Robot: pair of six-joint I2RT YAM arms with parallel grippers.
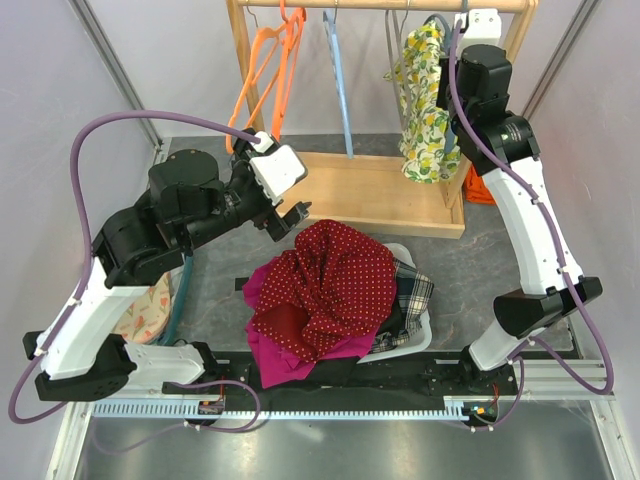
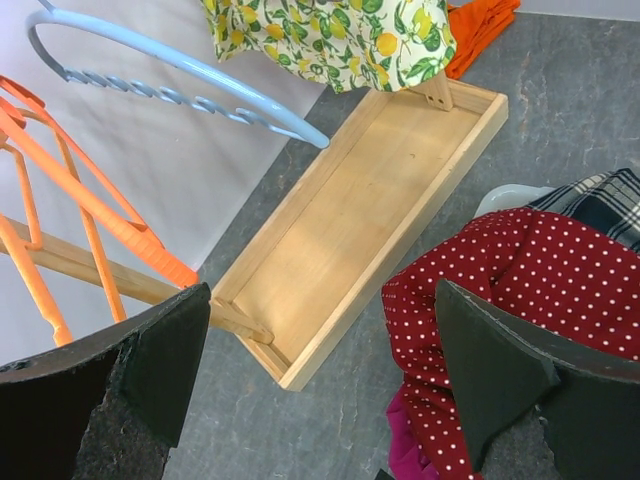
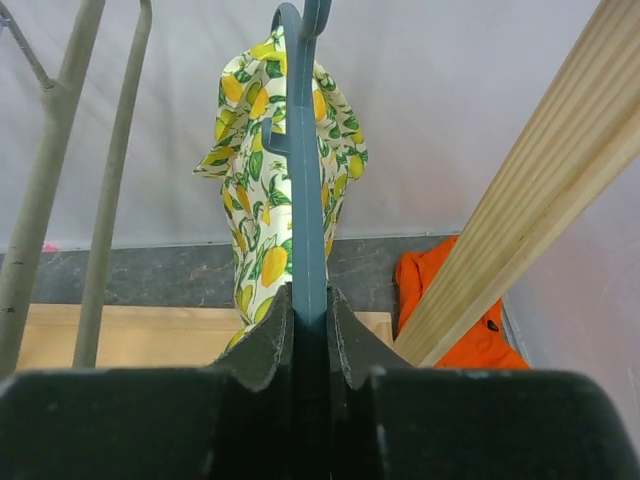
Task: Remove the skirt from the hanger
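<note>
From above, the lemon-print skirt (image 1: 428,110) hangs in soft folds at the right end of the wooden rack (image 1: 240,50), with the right gripper (image 1: 462,28) up at its top. A white plastic basket (image 1: 422,335) near the arms holds a crumpled red dotted cloth (image 1: 335,280) and a plaid cloth (image 1: 412,290); a magenta cloth (image 1: 275,350) spills over its left rim. The left gripper (image 1: 290,218) hovers by the rack's shallow tray (image 1: 380,190)

In the left wrist view, its rough black foam fingers (image 2: 150,370) are spread wide, grasping nothing; a ridged blue hanger (image 2: 180,70) curves far left

In the right wrist view, the jaws are pinched tight on the flat dark teal hanger (image 3: 305,200) that carries the skirt. Thin grey wire hangers (image 3: 110,180) are on the left and a square pale-wood post (image 3: 540,190) on the right
</note>
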